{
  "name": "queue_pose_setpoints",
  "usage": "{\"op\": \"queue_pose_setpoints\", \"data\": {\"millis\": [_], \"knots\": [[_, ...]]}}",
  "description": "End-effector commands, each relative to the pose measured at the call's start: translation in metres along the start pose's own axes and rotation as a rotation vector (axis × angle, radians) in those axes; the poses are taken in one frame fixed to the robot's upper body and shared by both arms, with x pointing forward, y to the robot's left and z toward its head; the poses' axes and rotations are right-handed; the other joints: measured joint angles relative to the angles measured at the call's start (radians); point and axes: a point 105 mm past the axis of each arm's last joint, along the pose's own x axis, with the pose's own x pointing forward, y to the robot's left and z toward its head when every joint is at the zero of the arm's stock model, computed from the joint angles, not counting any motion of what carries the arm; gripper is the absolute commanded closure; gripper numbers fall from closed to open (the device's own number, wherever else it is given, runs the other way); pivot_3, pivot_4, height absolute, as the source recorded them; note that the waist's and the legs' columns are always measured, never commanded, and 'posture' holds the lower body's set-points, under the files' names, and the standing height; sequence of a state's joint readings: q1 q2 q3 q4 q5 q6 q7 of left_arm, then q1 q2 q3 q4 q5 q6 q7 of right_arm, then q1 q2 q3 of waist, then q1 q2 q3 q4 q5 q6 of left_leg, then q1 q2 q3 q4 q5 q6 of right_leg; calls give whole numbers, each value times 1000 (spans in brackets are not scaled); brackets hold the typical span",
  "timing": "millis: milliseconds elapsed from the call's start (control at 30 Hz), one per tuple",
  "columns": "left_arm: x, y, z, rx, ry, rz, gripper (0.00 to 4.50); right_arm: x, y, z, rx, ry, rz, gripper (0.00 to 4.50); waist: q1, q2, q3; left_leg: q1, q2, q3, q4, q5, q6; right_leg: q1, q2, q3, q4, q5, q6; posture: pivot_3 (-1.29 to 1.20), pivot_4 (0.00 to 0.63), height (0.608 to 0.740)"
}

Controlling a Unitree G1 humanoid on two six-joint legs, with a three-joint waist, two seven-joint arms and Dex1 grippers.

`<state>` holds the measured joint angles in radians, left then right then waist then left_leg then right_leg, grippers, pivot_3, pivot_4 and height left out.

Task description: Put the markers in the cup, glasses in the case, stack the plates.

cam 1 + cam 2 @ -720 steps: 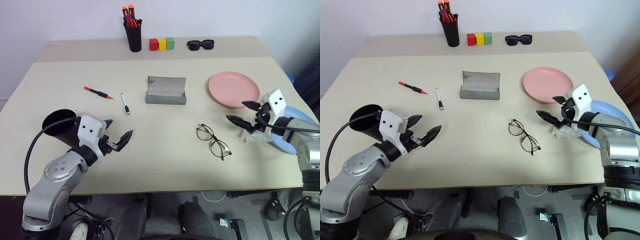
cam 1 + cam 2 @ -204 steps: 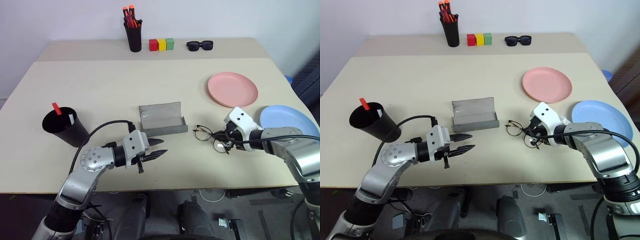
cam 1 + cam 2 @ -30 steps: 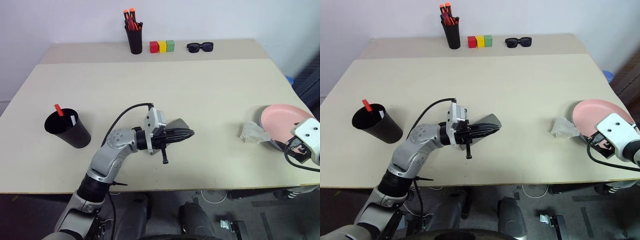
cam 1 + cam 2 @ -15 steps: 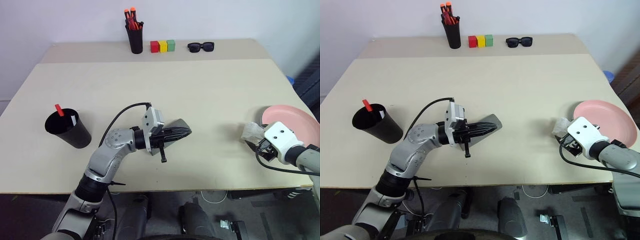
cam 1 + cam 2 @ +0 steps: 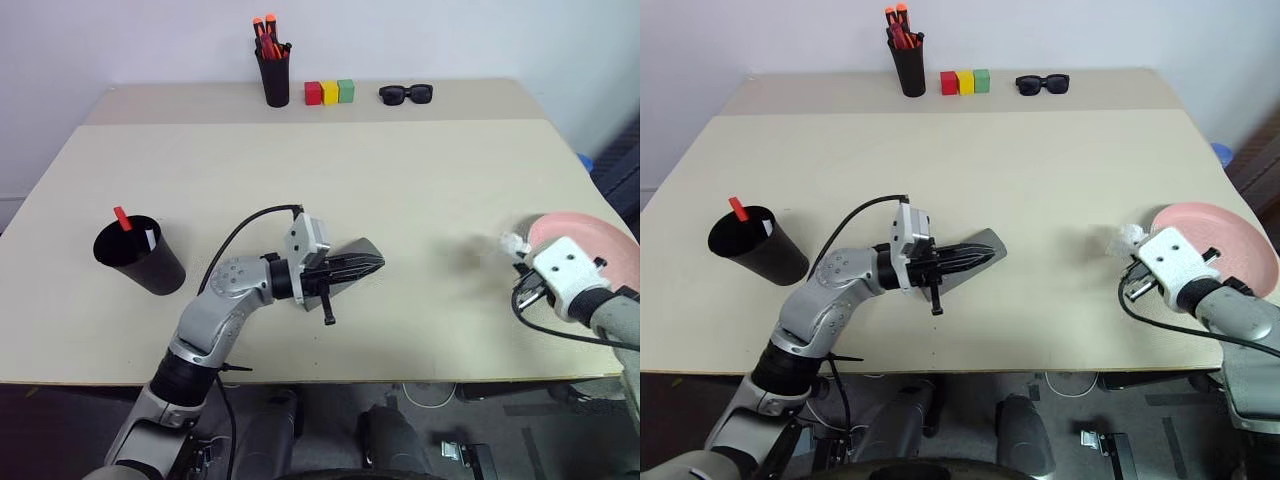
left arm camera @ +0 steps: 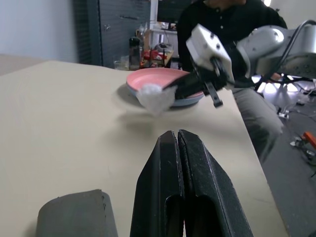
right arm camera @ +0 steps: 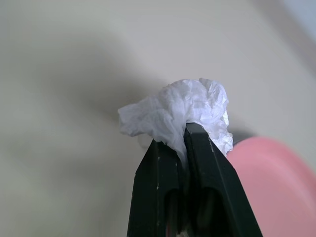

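Observation:
The grey case (image 5: 362,253) lies closed at mid-table. My left gripper (image 6: 177,136) rests over it, shut and empty. The glasses are out of view. At the left stands the black cup (image 5: 145,262) with the red marker (image 5: 122,217) and the white marker (image 5: 150,238) standing in it. At the table's right edge the pink plate (image 5: 592,230) sits on the blue plate (image 6: 190,101). Just left of the plates, my right gripper (image 7: 181,129) is shut on a crumpled white wad (image 7: 180,109), held a little above the table.
Along the back edge stand a tall pen cup with orange pens (image 5: 273,62), three coloured blocks (image 5: 330,92) and black sunglasses (image 5: 405,94). A person (image 6: 224,19) sits beyond the table's right end.
My right gripper has closed on the white wad and raised it off the table beside the plates. The left arm and the case have moved.

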<state>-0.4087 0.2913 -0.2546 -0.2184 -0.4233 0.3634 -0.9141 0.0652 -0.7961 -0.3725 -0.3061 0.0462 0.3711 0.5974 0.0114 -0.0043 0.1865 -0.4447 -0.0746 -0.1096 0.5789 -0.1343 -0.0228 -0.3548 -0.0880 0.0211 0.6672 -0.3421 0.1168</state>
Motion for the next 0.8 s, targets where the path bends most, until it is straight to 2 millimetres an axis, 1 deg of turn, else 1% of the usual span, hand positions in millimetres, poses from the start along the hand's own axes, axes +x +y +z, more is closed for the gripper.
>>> {"op": "queue_pose_setpoints", "data": {"millis": [33, 100, 167, 233, 267, 300, 367, 400, 433, 467, 600, 733, 800], "knots": [[4, -2, 12, 37, -37, -23, 4500, -9, -39, 3, -3, 18, -169, 4487, 1, 0, 0, 0, 0, 0, 0, 0, 0, 0, 0, 0, 0, 0, 0, 0, 150, 734], [4, -2, 12, 36, -38, -24, 4500, -10, -52, -8, -3, 78, -229, 4487, 3, 0, 0, 0, 0, 0, 0, 0, 0, 0, 0, 0, 0, 0, -1, 0, 150, 734], [5, -1, 12, 36, -38, -23, 4500, -10, -61, -21, 17, 136, -263, 4487, 3, 0, 0, 0, 0, 0, 0, 0, 0, 0, 0, 0, -1, 0, -1, 0, 150, 734], [4, 1, 11, 39, -38, -17, 4500, -9, -61, -28, 52, 164, -256, 3848, 1, 0, 0, 0, 0, 0, 0, 0, 0, 0, 0, 0, -1, 0, -1, 0, 150, 734], [4, 2, 12, 41, -38, -10, 4500, -8, -60, -30, 55, 170, -244, 3564, 1, 0, 0, 0, 0, 0, 0, 0, 0, 0, 0, 0, -1, 0, 0, 0, 150, 734], [4, 3, 12, 43, -39, -3, 4500, -8, -59, -30, 50, 174, -236, 3167, 0, 0, 0, 0, 0, 0, 0, 0, 0, 0, 0, 0, -1, 0, 0, 0, 150, 734], [1, 6, 13, 44, -40, 20, 4500, -7, -58, -30, 40, 176, -230, 2070, -4, 1, 0, 0, 0, 0, -1, 0, 0, 0, 0, 0, -1, 0, 1, 0, 150, 734], [0, 8, 14, 44, -40, 32, 4500, -6, -57, -30, 34, 177, -225, 1628, -4, 1, 0, 0, 0, 0, -1, 0, 0, 0, 0, 0, 0, 1, 1, 0, 150, 734], [-3, 10, 14, 44, -41, 51, 4500, -6, -54, -28, 16, 173, -207, 1081, -4, 1, 0, 0, 0, 0, -1, 0, 0, 0, 0, 0, 0, 1, 2, 0, 150, 734], [-6, 13, 14, 44, -39, 76, 4500, -5, -49, -25, -7, 158, -177, 638, -4, 1, 0, 0, 0, 0, -1, 0, 0, 0, 0, 0, 0, 1, 2, 0, 150, 734], [-22, 27, 11, 72, -21, 233, 4500, 0, -31, -6, -39, 53, -72, 638, -5, 1, 0, 0, 0, 0, -1, 0, 0, 0, 0, 0, -1, 1, 2, 0, 150, 734], [-54, 44, 5, 101, 32, 461, 4500, 5, -20, 12, 3, -55, 16, 638, -6, 0, 0, 0, 0, 0, -1, 0, 1, 0, 0, 0, -1, 1, 2, 0, 150, 734], [-74, 47, 0, 121, 69, 579, 4500, 13, -9, 30, 68, -151, 86, 638, -10, 0, 0, 0, 0, 0, -1, 0, 1, 0, 0, 0, -1, 1, 2, 0, 150, 734]]}}
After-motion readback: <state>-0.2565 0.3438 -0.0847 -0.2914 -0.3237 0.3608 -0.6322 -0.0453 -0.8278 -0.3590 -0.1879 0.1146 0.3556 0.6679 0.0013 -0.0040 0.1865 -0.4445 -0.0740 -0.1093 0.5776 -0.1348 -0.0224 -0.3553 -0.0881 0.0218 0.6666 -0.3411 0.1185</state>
